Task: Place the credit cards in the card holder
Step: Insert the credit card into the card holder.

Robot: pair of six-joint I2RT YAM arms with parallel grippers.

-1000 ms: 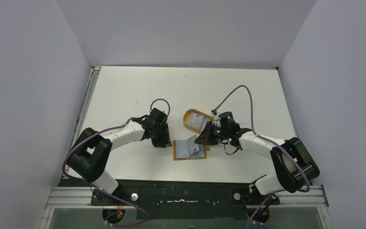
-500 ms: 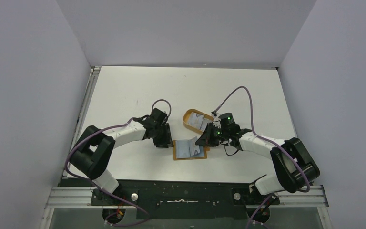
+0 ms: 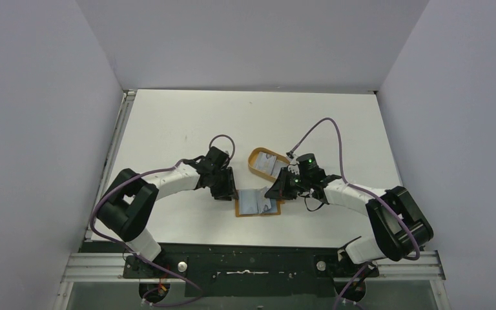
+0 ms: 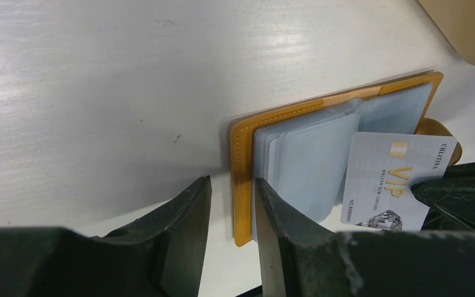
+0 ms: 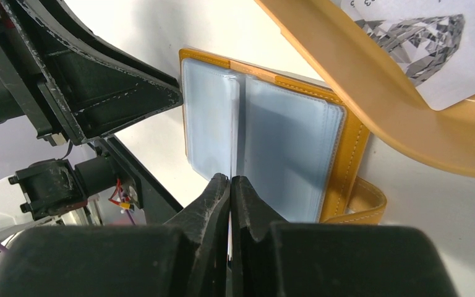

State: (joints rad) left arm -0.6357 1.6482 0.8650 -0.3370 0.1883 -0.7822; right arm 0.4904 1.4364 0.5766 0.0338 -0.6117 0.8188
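Observation:
The orange-brown card holder (image 3: 256,204) lies open on the table, its clear pockets up. My left gripper (image 3: 230,189) is at its left edge; in the left wrist view the gripper (image 4: 232,189) is narrowly open and the holder's stitched edge (image 4: 242,179) shows in the gap. My right gripper (image 3: 276,192) is shut on a pale grey credit card (image 4: 396,179) printed "VIP", held over the holder's right half. In the right wrist view the gripper (image 5: 230,182) points at the holder (image 5: 266,130), with the card seen edge-on.
The oval tan-rimmed tray (image 3: 263,162) stands just behind the holder with another pale card (image 5: 420,37) in it. Its rim (image 5: 371,105) passes close above the holder's right edge. My left arm's black fingers (image 5: 111,93) show at the holder's far side.
My left gripper has moved right, up to the holder's left edge. My right gripper with the card has barely shifted.

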